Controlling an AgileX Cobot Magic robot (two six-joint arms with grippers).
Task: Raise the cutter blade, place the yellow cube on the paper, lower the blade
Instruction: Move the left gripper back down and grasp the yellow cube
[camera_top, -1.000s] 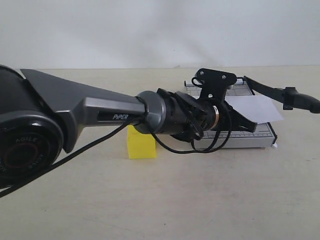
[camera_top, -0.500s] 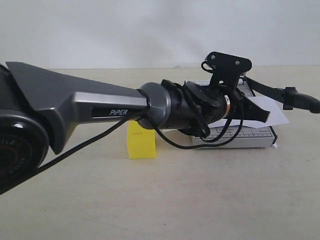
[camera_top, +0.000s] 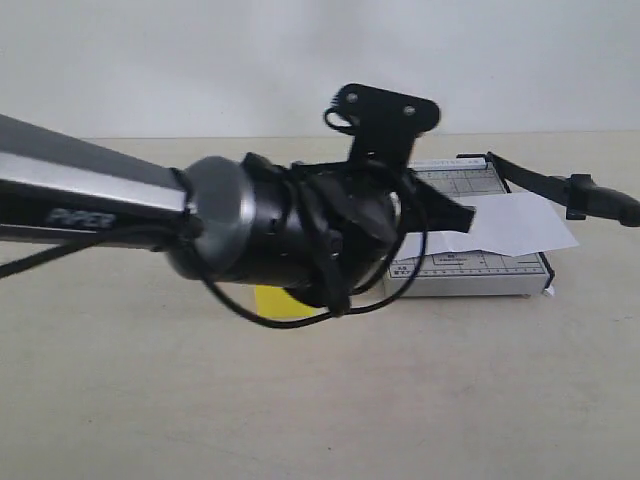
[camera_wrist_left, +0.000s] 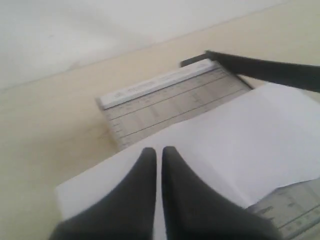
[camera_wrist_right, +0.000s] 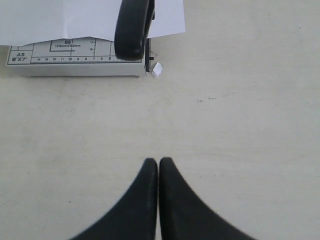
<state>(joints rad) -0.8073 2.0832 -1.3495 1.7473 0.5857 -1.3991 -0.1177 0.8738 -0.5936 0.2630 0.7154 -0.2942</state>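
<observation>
The grey cutter board (camera_top: 470, 272) lies at the right, with the white paper (camera_top: 525, 225) across it. The black cutter blade (camera_top: 545, 182) slants from its rear hinge out past the board's right edge, handle end rightmost. My left gripper (camera_top: 470, 215) hovers over the paper (camera_wrist_left: 225, 145), shut (camera_wrist_left: 156, 150) and empty. Only a sliver of the yellow cube (camera_top: 275, 298) shows under my left arm, on the table left of the board. My right gripper (camera_wrist_right: 158, 161) is shut and empty over bare table, facing the board's front (camera_wrist_right: 65, 62) and the blade handle (camera_wrist_right: 132, 30).
My left arm (camera_top: 110, 205) spans the left and middle of the exterior view and hides much of the table behind it. A small white scrap (camera_wrist_right: 157, 69) lies by the board's front corner. Beige table (camera_top: 400, 400) spreads in front of the board.
My left arm has swung up and nearer the camera, drawing its gripper back left over the paper. It now covers most of the yellow cube. Blade and board have not moved; the paper has shifted slightly right.
</observation>
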